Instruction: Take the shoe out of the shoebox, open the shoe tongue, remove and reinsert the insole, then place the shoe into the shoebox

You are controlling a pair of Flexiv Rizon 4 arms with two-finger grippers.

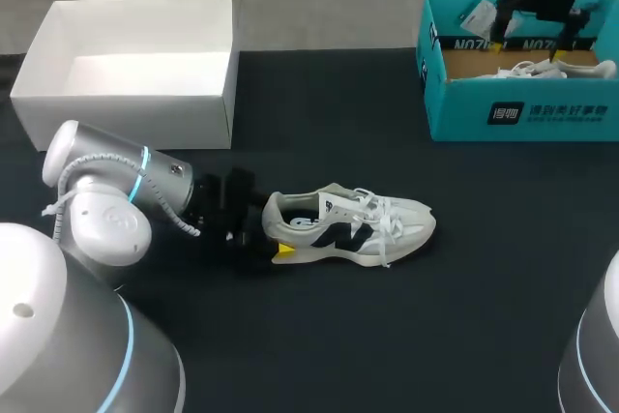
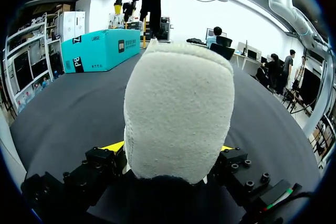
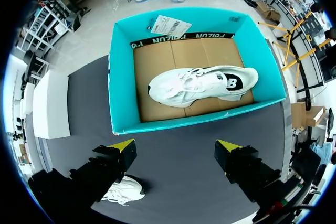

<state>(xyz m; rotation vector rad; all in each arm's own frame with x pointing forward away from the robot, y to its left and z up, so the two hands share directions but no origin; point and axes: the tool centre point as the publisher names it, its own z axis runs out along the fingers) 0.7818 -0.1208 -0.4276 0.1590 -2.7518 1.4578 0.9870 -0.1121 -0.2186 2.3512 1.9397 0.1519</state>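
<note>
White with a dark side mark, the shoe [image 1: 348, 227] is resting upright on its sole near the middle of the black desk [image 1: 484, 278], its toe pointing toward my right side and its heel turned toward my left arm. My left pincer [image 1: 272, 230] is clamping that heel from both sides: in the left wrist view the padded heel collar is filling the space between the fingers, with a sliver of yellow tip [image 2: 114, 146] showing on either side of it. The laces are lying loose over the top of the shoe and down its near side. At the far right of the desk the teal shoebox [image 1: 522, 113] is standing open, and a second shoe [image 3: 202, 85] is lying upright on its sole on the brown cardboard floor inside, toe toward the white box. A white paper tag [image 3: 167, 24] is sitting on the far rim of the shoebox. My right pincer [image 3: 176, 148] is hovering above the shoebox with its fingers spread wide apart and holding nothing; from the right wrist view it is hanging over the near wall of the shoebox and the strip of desk in front of it. At the far left of the desk a white box [image 1: 126, 108] is standing open, well apart from the shoe and the shoebox.
</note>
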